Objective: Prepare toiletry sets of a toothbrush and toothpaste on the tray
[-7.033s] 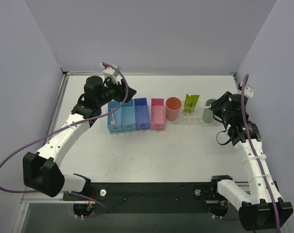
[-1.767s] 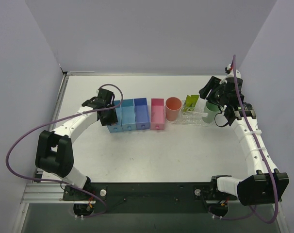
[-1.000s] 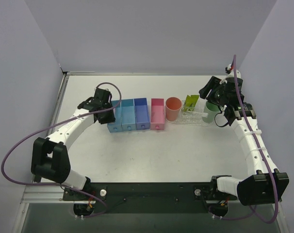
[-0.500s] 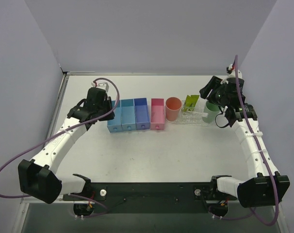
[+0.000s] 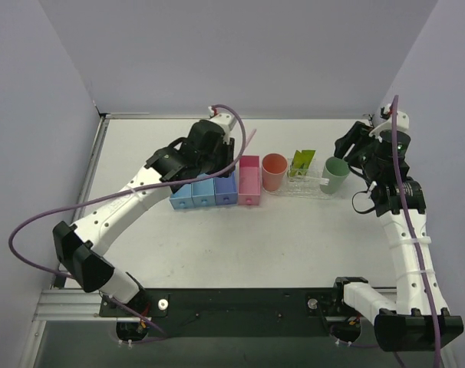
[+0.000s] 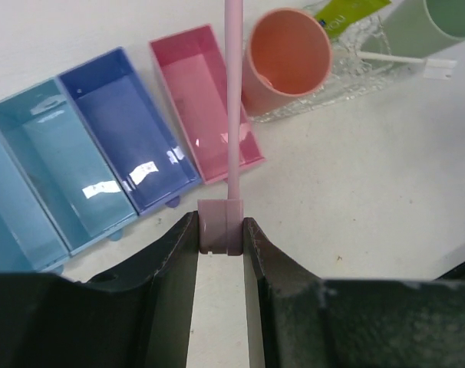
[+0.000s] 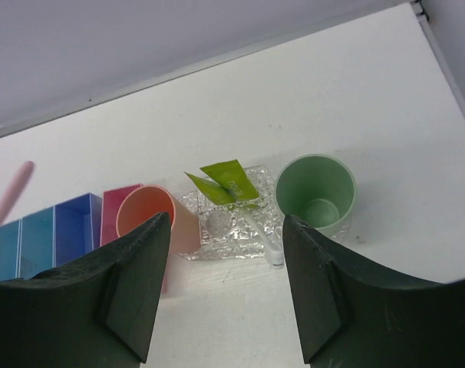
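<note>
My left gripper (image 6: 219, 230) is shut on the blocky end of a thin pink toothbrush (image 6: 232, 115), which points away from the jaws. From above, that gripper (image 5: 229, 159) hangs over the blue bins and the toothbrush (image 5: 249, 139) slants up to the right. The clear bumpy tray (image 5: 303, 190) holds lime-yellow toothpaste (image 5: 302, 161) tubes and a white toothbrush (image 5: 315, 182). My right gripper (image 7: 225, 222) is open and empty, above and to the right of the tray (image 7: 232, 230), the toothpaste (image 7: 229, 182) and the white toothbrush (image 7: 263, 234).
An orange cup (image 5: 274, 170) stands at the tray's left end and a green cup (image 5: 336, 174) at its right end. A pink box (image 5: 249, 180) and three blue bins (image 5: 204, 190) line up to the left. Walls close in behind and at both sides.
My left arm has lifted and swung right from the leftmost bin, carrying the pink toothbrush over the bins. My right gripper has drawn back to the right, away from the tray.
</note>
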